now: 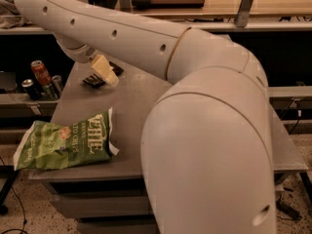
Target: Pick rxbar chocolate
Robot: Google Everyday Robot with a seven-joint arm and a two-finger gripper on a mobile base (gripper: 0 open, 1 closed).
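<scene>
The bar [93, 81] lies flat near the far left corner of the table [136, 101], a small dark rectangle in a slick-looking wrapper, and it's not lifted yet. The gripper [107, 76] hangs right over its right edge, touching or close to it, and honestly I can't tell if it's open or closed. So I'd guess the reach is done or nearly done, with the grab and lift left. The crinkly green chip bag [63, 143] sits well apart, at the near edge. The table's matte grey, and the arm [204, 130] is smooth, rounded off-white shell.
</scene>
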